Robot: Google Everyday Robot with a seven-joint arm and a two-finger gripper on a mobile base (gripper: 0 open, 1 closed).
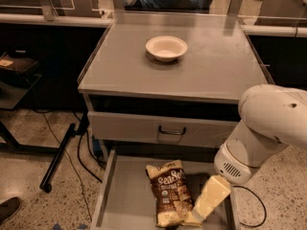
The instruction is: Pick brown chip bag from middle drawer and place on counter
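we see the white arm [268, 123] bent down from the right into the open middle drawer [125, 201], its pale gripper [194, 218] slanting low against the lower right edge of the brown chip bag [169, 191], apparently touching it, whether spread or pinching we cannot tell, while the bag lies flat on the drawer floor reading "sea salt".

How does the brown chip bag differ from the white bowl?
The brown chip bag lies flat in the middle drawer; the white bowl sits upright on the counter. The bag is dark, the bowl pale. The gripper hangs by the bag's lower right corner, not the bowl.
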